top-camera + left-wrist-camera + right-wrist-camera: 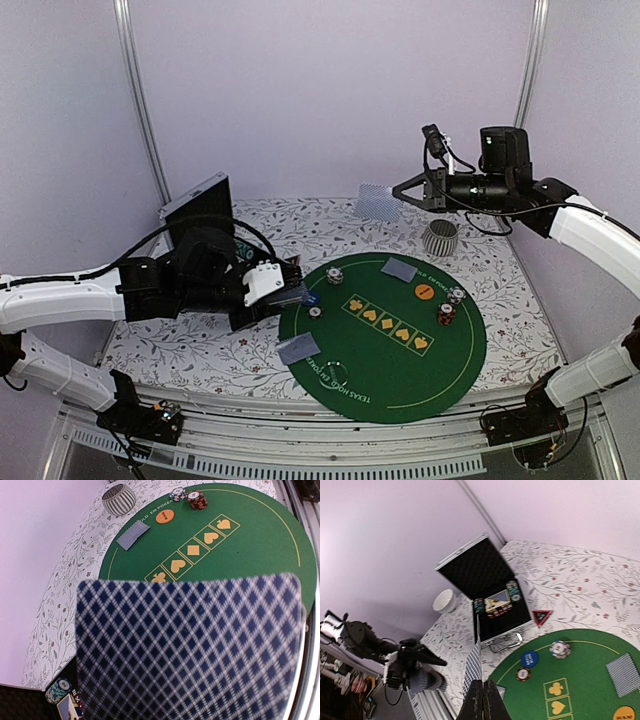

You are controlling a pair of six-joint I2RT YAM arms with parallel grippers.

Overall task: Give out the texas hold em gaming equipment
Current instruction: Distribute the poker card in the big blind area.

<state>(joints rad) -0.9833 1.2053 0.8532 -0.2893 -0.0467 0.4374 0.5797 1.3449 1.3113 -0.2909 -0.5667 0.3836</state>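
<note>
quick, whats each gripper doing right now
left gripper: closed on a raised deck of playing cards
right gripper: closed on a raised playing card

A card (pixel 399 269) lies on mat (pixel 420 380), before cup (pixel 439 238)

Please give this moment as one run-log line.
left gripper: shut on cards | right gripper: shut on card, aloft | mat: dealt cards, chips
</note>
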